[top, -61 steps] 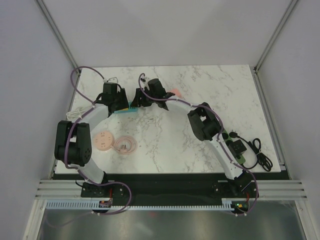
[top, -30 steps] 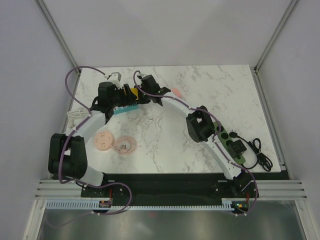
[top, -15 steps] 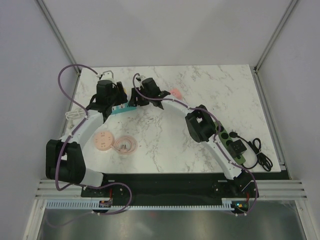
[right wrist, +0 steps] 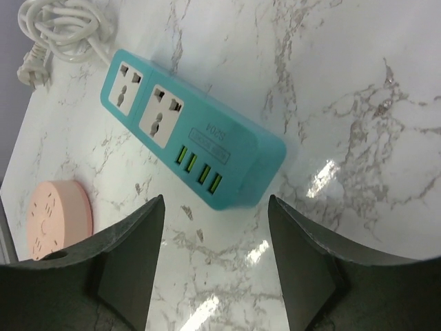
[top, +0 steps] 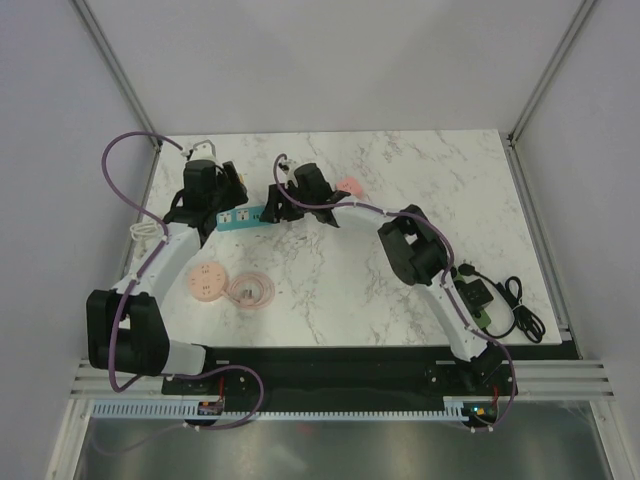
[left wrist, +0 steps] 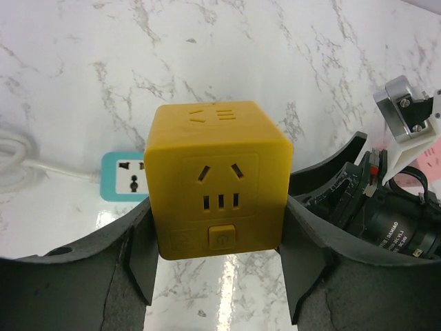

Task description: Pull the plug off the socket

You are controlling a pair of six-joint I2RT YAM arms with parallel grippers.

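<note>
A yellow cube plug adapter (left wrist: 217,179) is clamped between the fingers of my left gripper (left wrist: 217,207) and held above the marble, apart from the teal socket strip (left wrist: 127,185). In the top view the left gripper (top: 212,188) is at the strip's left end and hides the cube. The teal strip (top: 243,217) lies flat with its two sockets empty (right wrist: 155,110). My right gripper (right wrist: 216,207) is open, its fingers either side of the strip's right end without touching it; in the top view it (top: 283,200) is just right of the strip.
The strip's white cable (right wrist: 62,27) coils at the far left (top: 148,230). A pink round disc (top: 208,279) and a pink ring (top: 250,290) lie nearer the front. A pink object (top: 350,186) sits behind the right arm. A green power strip with a black adapter (top: 472,297) lies at right.
The left gripper has risen up from the teal strip with the yellow cube in it. The strip now lies bare. The right gripper has shifted slightly right.
</note>
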